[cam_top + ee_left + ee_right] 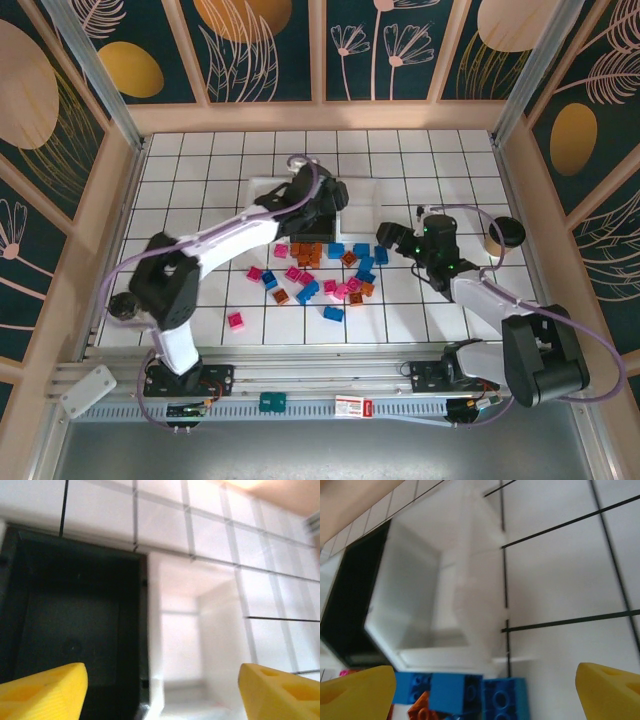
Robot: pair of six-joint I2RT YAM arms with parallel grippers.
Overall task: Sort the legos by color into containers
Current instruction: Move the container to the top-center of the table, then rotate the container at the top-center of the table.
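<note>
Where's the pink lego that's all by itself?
In the top view, the lone pink lego lies left of the lego pile, close beside the left arm.

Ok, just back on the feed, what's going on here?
Lego sorting. The left hand hangs open and empty over the black bin and the white bin beside it. The right hand is open too, holding nothing, low over blue bricks near that white bin. Most of the legos lie loose on the table in front of the bins, with one pink brick off to the near left.
</note>
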